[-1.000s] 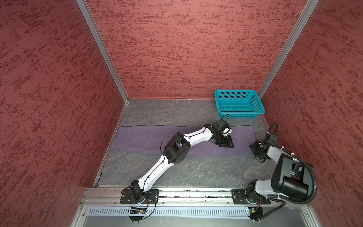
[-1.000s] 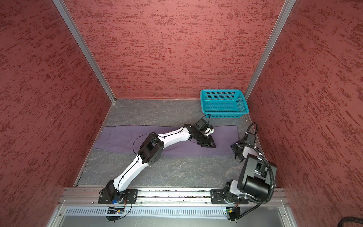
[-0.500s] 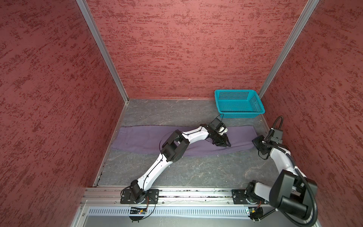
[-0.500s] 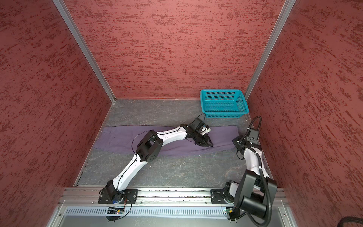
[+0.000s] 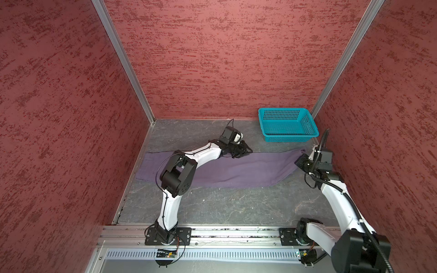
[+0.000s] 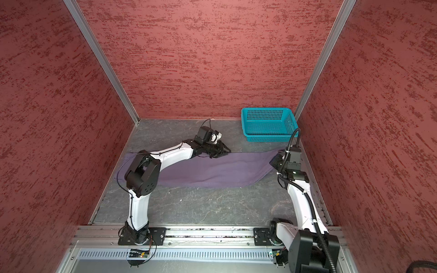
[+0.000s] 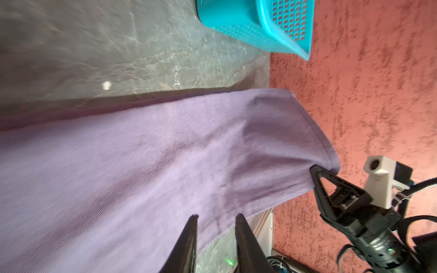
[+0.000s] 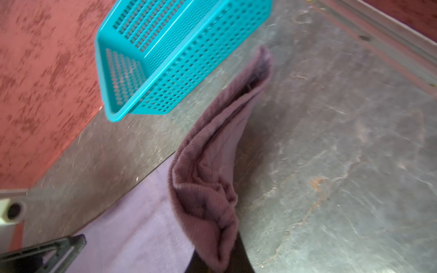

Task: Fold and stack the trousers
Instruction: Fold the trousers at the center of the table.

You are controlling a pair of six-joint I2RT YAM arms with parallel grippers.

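The purple trousers [image 5: 236,171] [image 6: 212,171] lie stretched left to right across the grey floor. My right gripper [image 5: 300,161] [image 6: 275,161] is shut on their ribbed waistband [image 8: 203,189] at the right end and holds that end a little off the floor. The bunched cloth hides its fingertips in the right wrist view. My left gripper [image 5: 246,151] [image 6: 224,151] hovers at the trousers' far edge near the middle. Its fingers [image 7: 192,227] stand slightly apart, open, with only cloth and floor showing through the gap.
A teal mesh basket [image 5: 288,137] [image 6: 269,138] [image 7: 248,30] [image 8: 165,59] stands at the back right corner, close behind the trousers' right end. Red walls close in on three sides. The metal rail [image 5: 224,232] with both arm bases runs along the front.
The left gripper has moved back and left to the trousers' far edge, its jaws narrowing. The right arm has stretched out, carrying the waistband end back toward the basket.
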